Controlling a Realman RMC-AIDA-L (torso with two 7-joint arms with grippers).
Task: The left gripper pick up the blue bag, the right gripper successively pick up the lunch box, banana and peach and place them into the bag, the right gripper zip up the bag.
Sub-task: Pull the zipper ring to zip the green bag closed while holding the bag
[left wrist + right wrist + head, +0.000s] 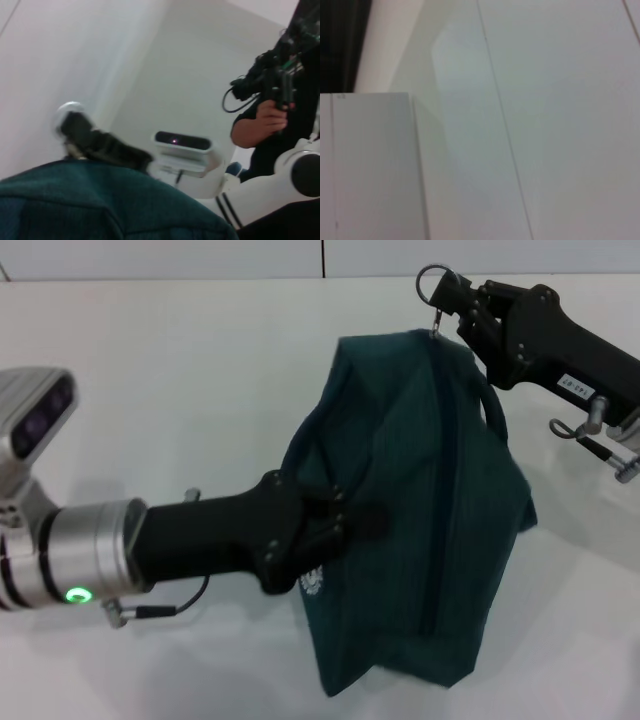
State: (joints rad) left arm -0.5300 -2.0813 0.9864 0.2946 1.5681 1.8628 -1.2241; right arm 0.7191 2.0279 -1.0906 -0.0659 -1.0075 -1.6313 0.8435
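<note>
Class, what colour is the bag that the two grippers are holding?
The bag is dark teal-blue; the head view shows it best.

Blue bag (410,510) — dark teal; claws — black.

1. The left gripper (335,522) is a black jointed claw with small silver screws at its finger joints.
2. Behind the claw sit a black housing, a silver cylindrical cuff with a green ring light, and a thin black cable.
3. The right gripper (452,292) is also black, with a small white label behind its claw.
</note>
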